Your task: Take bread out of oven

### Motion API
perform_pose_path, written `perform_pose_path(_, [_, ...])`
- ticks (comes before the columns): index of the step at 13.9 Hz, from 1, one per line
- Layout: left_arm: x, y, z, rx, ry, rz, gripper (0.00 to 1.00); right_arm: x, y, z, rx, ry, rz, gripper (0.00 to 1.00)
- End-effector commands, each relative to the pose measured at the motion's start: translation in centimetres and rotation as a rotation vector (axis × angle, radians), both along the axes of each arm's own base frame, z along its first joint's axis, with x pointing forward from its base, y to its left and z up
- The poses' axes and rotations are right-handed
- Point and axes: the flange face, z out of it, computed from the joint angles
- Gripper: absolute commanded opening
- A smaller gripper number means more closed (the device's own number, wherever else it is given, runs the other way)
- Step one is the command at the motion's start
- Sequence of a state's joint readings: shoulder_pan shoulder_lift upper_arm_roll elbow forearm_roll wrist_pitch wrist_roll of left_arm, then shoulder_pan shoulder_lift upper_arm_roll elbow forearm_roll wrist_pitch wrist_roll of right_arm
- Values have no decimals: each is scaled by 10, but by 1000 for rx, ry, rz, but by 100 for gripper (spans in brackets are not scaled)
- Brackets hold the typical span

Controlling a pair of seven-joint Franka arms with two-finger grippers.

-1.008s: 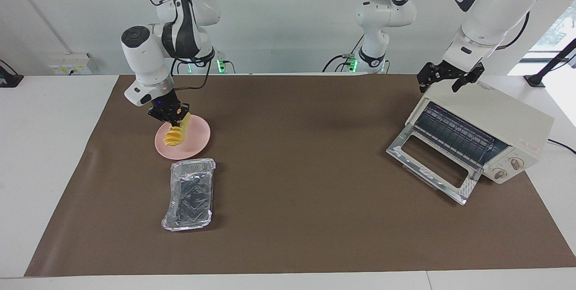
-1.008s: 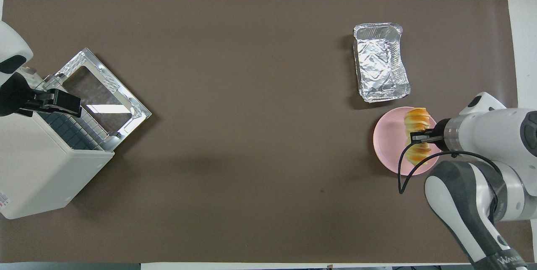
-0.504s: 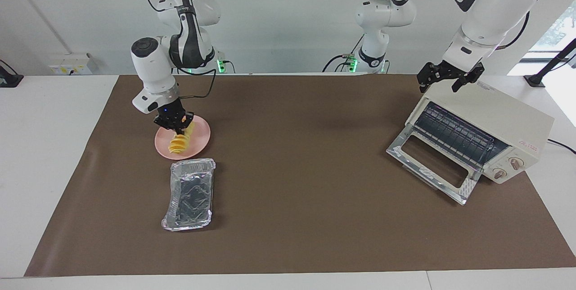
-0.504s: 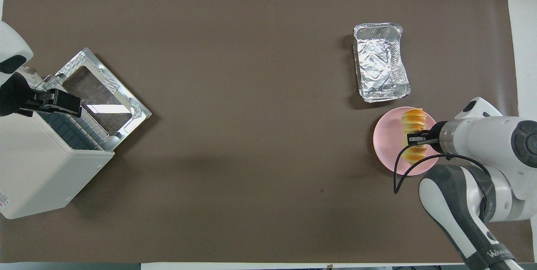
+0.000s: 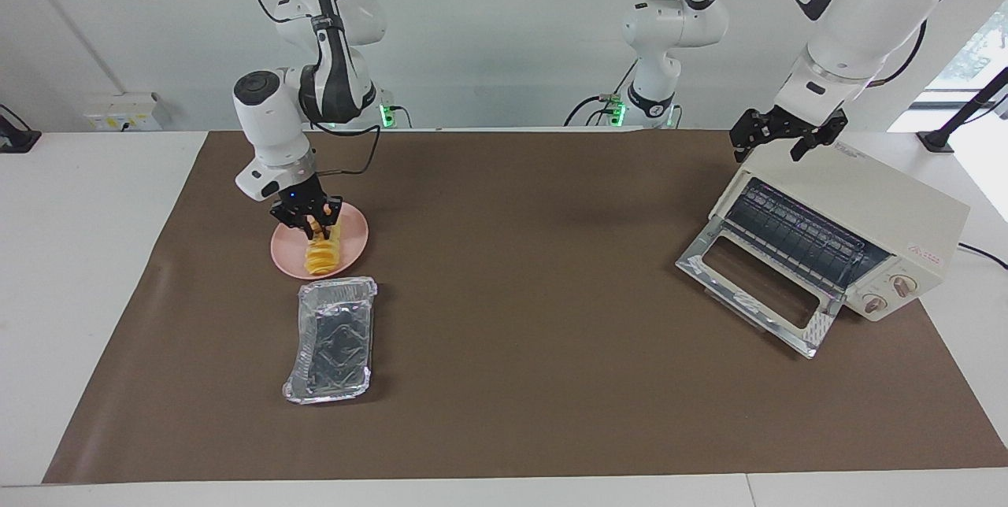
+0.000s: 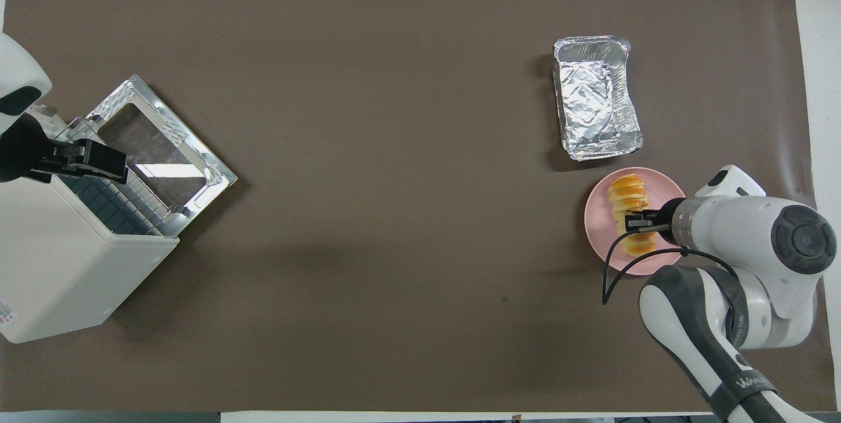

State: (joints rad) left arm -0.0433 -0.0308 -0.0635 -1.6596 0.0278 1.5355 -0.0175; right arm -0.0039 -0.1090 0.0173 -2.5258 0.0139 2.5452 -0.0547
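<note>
The right arm's jaws [image 5: 309, 227] had just lowered the small ridged yellow-orange bread [image 5: 322, 253] onto the round pink plate [image 5: 352, 243], already opening around it, well apart from the open cream-white oven [image 5: 850, 235], so only fully letting go seemed left.

Ridged yellow-orange bread [image 5: 321, 253] apparently lies on a plate — oven [image 5: 846, 233] door down

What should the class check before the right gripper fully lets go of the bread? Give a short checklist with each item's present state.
1. Bread out of the oven: ok.
2. Bread over the plate: ok.
3. Bread resting on the plate: ok, it seems to lie on it.
4. Right gripper opening to release the bread: ok.
5. Left gripper away from the plate, waiting above the oven: ok.
6. Foil tray apart from the plate: ok.
</note>
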Motion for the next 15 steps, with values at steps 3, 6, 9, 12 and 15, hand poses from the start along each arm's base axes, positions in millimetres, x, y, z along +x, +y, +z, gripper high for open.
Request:
perform_pose_path(3, [-5, 3, 6, -14, -11, 13, 100, 18, 1, 40, 7, 67, -8, 100])
perform_pose_path(6, [-5, 3, 6, -14, -11, 13, 100, 37, 3, 88, 3, 100, 50, 100])
perform_pose_path(9, [-5, 2, 6, -13, -11, 12, 100, 55, -6, 143, -2, 66, 106, 100])
perform_pose_path(12, [-5, 2, 6, -14, -12, 13, 100, 66, -20, 205, -6, 69, 164, 100])
perform_pose_path(15, [-5, 3, 6, -14, -11, 13, 100, 65, -24, 263, -12, 145, 215, 100])
